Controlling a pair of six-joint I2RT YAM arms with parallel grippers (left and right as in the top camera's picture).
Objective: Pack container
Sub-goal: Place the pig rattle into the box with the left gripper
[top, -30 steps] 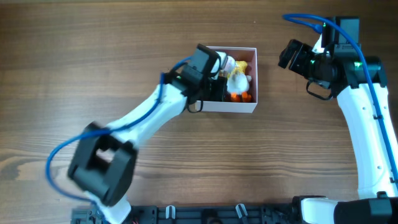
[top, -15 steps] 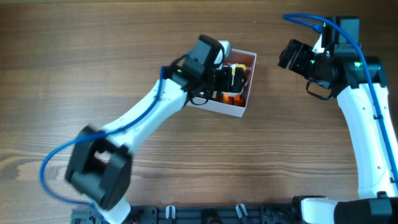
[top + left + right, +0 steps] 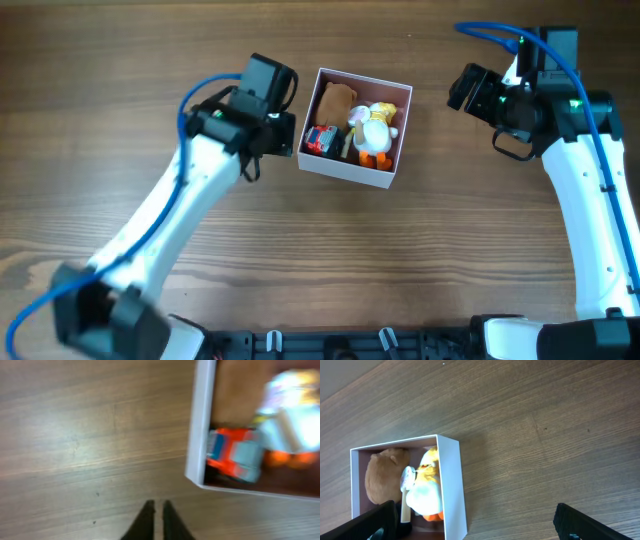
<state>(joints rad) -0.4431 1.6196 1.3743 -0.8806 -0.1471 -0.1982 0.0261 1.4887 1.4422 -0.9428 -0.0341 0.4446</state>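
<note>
The container (image 3: 352, 178) is a square white box with a pink inside, in the middle of the table. It holds a brown plush (image 3: 336, 98), a white and yellow duck (image 3: 375, 125) and a red toy car (image 3: 320, 140). My left gripper (image 3: 287, 133) is shut and empty, just left of the box; the left wrist view shows its jaws (image 3: 157, 507) closed over bare wood beside the box wall (image 3: 196, 435) and the car (image 3: 235, 455). My right gripper (image 3: 462, 88) is open, right of the box. The right wrist view shows the box (image 3: 452, 480), duck (image 3: 426, 487) and plush (image 3: 382, 475).
The brown wooden table (image 3: 150, 60) lies all around the box. The arm bases stand along the front edge (image 3: 330, 345). The right arm (image 3: 590, 220) runs down the right side.
My left gripper has pulled out of the box and moved left, leaving the red car inside. The box turned slightly. The right arm has not moved.
</note>
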